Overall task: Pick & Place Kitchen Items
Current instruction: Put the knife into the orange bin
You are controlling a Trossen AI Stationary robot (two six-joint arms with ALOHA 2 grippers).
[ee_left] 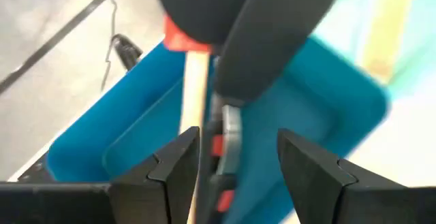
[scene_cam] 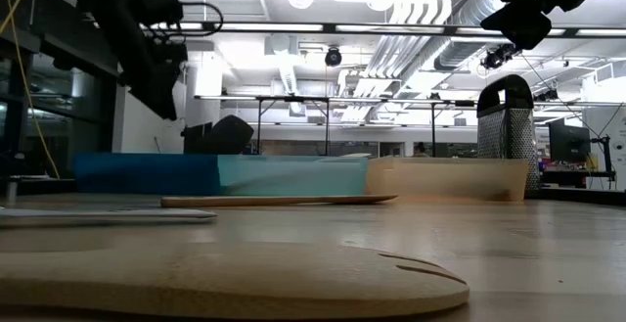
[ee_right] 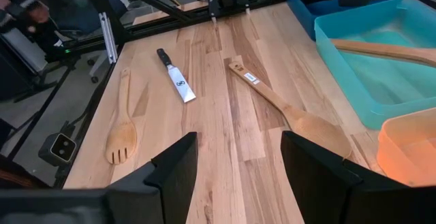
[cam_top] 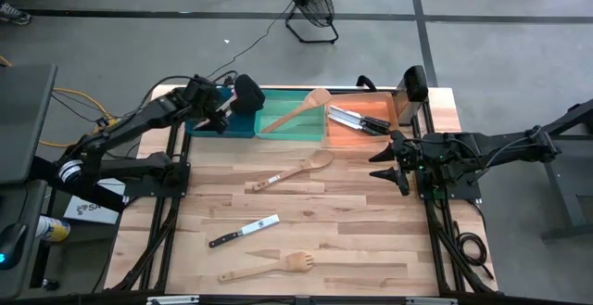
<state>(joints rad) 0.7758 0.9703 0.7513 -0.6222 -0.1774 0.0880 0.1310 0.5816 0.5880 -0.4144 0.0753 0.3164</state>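
Observation:
My left gripper [cam_top: 217, 112] [ee_left: 235, 161] hangs open above the blue bin [cam_top: 208, 125] [ee_left: 116, 129], holding nothing. Below it in the bin lie a black turner [ee_left: 272, 40] with a steel shank and a red-headed spatula [ee_left: 178, 40] with a wooden handle; their heads lean over the bin's rim [cam_top: 248, 92]. My right gripper [cam_top: 380, 166] [ee_right: 238, 163] waits open over the table's right side. On the table lie a wooden spoon [cam_top: 295, 170], a black-handled knife [cam_top: 245, 232] and a wooden fork [cam_top: 271, 265].
A green bin [cam_top: 315, 127] holds a wooden spatula [cam_top: 298, 110]; an orange bin [cam_top: 357, 136] holds knives [cam_top: 357, 120]. A steel grater [cam_top: 413, 84] stands at the far right corner. The bins line the table's far edge [cam_top: 306, 88].

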